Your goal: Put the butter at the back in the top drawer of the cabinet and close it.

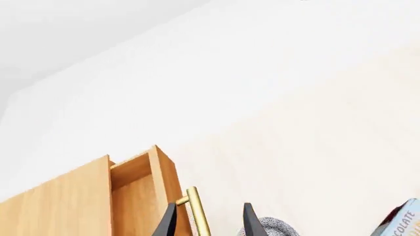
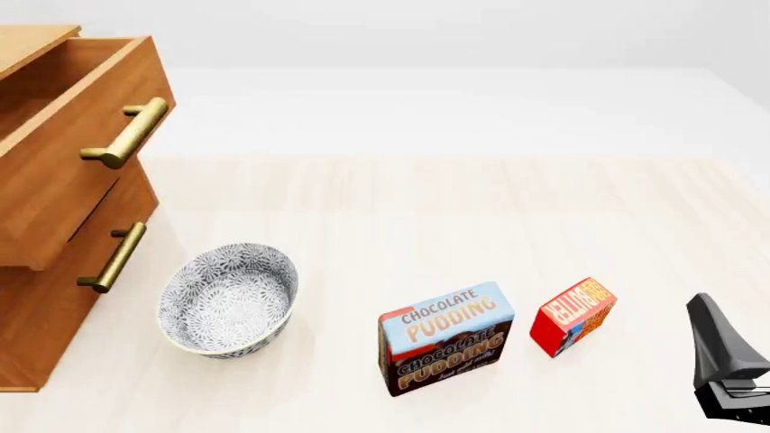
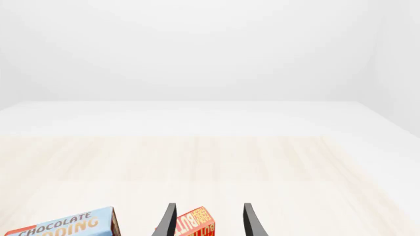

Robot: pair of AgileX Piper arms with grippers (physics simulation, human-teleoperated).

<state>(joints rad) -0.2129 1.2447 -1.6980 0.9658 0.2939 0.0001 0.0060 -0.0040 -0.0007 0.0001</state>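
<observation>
The butter [image 2: 574, 316], a small red box with an orange label, stands on the table right of the pudding box. In the right wrist view the butter [image 3: 196, 224] lies just ahead, between the open fingers of my right gripper [image 3: 208, 222]. In the front view the right gripper [image 2: 727, 368] sits at the right edge, apart from the box. The cabinet [image 2: 36, 334] stands at the left with its top drawer [image 2: 67, 135] pulled out. My left gripper [image 1: 210, 222] is open, and the drawer's brass handle [image 1: 196, 211] shows between its fingers at a distance.
A patterned grey bowl [image 2: 229, 298] sits in front of the cabinet's lower drawers. The blue-and-brown Chocolate Pudding box [image 2: 445, 338] stands between bowl and butter. The second drawer's handle [image 2: 114, 257] sticks out below the open drawer.
</observation>
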